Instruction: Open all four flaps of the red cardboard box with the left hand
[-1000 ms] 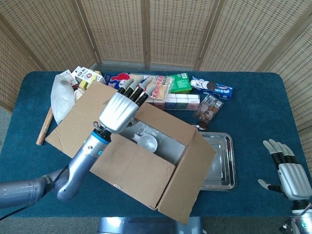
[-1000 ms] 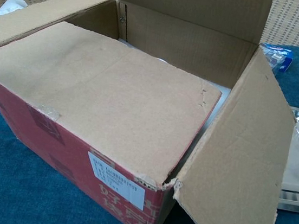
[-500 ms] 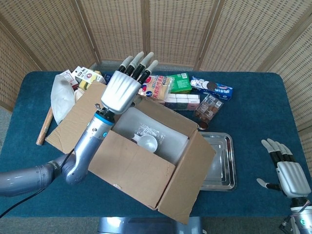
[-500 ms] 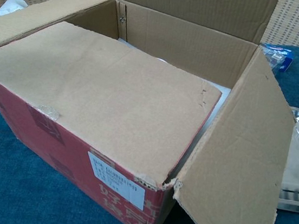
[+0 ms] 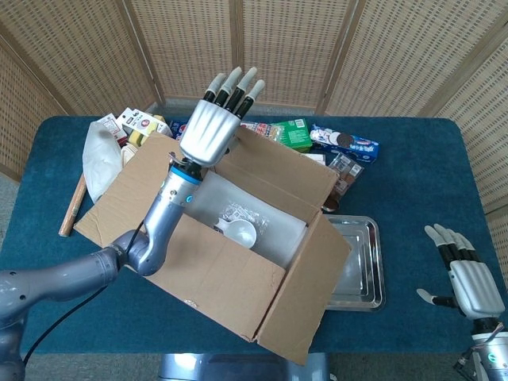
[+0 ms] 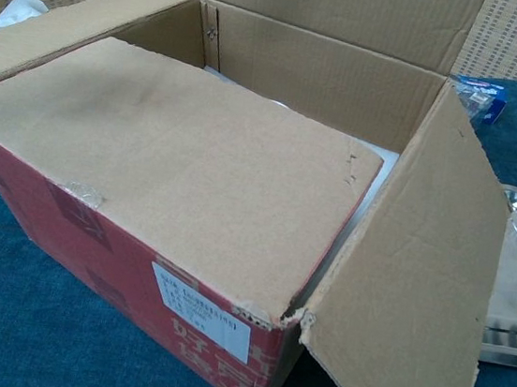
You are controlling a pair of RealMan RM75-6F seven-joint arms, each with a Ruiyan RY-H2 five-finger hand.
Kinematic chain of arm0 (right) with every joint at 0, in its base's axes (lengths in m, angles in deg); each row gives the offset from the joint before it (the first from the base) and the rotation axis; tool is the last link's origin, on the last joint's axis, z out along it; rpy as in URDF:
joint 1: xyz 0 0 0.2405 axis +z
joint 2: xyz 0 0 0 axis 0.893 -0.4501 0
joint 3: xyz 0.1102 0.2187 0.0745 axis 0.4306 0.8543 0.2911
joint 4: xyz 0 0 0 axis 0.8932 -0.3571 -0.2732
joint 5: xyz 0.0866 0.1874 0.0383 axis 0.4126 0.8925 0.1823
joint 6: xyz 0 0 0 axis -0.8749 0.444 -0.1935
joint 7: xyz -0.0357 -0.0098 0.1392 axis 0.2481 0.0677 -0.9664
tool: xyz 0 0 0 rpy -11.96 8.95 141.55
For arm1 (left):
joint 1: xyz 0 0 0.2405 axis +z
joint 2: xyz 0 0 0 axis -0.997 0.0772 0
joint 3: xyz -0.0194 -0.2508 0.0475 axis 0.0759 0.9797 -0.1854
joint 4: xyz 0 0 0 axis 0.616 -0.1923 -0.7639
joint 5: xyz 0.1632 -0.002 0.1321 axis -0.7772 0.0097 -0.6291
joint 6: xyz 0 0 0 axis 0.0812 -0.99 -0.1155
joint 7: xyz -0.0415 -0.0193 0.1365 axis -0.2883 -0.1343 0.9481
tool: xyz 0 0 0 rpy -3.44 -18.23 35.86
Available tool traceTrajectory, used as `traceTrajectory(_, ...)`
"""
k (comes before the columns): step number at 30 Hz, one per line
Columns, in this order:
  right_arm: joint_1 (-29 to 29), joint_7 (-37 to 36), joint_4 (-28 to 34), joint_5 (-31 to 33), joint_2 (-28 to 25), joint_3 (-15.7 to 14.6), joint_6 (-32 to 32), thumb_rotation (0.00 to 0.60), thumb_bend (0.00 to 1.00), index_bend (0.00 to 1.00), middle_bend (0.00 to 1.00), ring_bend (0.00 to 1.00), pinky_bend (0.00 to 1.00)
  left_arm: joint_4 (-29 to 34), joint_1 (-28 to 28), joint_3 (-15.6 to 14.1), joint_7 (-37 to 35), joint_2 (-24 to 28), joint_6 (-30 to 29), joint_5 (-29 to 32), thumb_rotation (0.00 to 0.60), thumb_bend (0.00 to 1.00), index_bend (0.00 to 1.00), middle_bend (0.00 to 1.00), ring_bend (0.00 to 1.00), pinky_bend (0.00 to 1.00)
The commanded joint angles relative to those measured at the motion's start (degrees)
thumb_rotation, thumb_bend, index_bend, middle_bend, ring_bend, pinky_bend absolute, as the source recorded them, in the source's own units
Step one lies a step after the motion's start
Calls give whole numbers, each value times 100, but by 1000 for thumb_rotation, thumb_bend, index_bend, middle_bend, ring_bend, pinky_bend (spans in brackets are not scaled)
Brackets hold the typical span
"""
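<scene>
Red cardboard box [image 6: 132, 301] has its near flap [image 6: 176, 174] lying shut over the opening. Left hand [image 5: 216, 119], fingers spread and empty at upper centre, should hook that flap's free edge and swing it outward; right hand [image 5: 464, 278] hovers open, lower right.

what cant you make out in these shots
- Box contents: the near flap hides most in the chest view.
- Snack packets: partly behind the far flap, head view; labels too small.
- Left hand: outside the chest view.
- Right hand: wrist cut by the frame edge, head view.
</scene>
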Motion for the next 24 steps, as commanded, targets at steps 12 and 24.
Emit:
traceTrajectory(12, 21, 19, -18, 22, 17, -20, -64, 600, 0, 0, 0, 0, 0, -788, -220, -230, -283, -498, 227, -46, 600, 95, 0, 0, 0, 169)
traceTrajectory(24, 8, 55, 7, -43, 25, -48, -20, 600, 0, 0, 0, 0, 0, -847, -74, -428, -339, -439, 61, -236, 600, 94, 0, 0, 0, 133)
